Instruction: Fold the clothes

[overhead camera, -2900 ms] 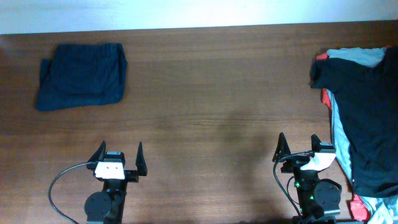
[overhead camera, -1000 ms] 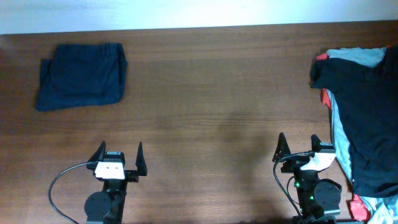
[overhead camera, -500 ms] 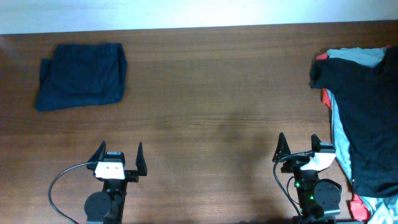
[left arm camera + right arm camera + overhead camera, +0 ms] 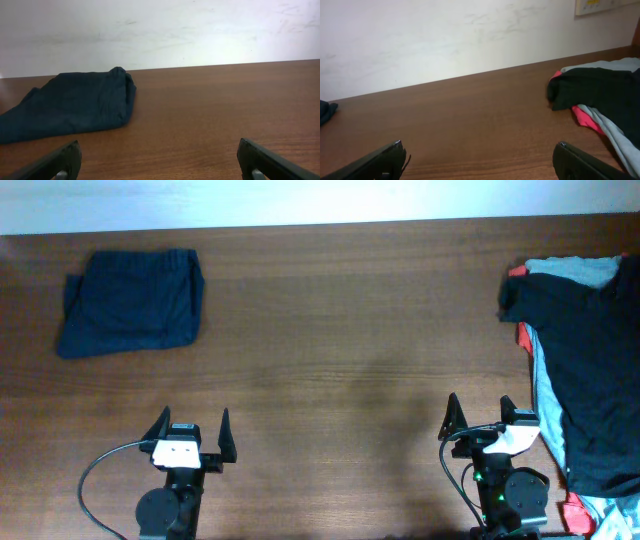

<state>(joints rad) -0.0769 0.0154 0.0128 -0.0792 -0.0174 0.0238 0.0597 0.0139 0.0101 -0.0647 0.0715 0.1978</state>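
First, overhead: navy garment (image 4: 130, 302) folded, far left of table (image 4: 340, 330); black T-shirt (image 4: 590, 370) heaped over red garment (image 4: 524, 335) and grey-blue garment (image 4: 545, 392) at right edge; left gripper (image 4: 190, 430), right gripper (image 4: 478, 415) spread, empty. Left wrist: navy garment ahead-left. Right wrist: black T-shirt ahead-right.

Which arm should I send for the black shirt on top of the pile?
Right. The right gripper sits open close beside the black T-shirt, which lies just to its outer side. The left gripper, also open, is far across the table, nearer the folded navy garment.
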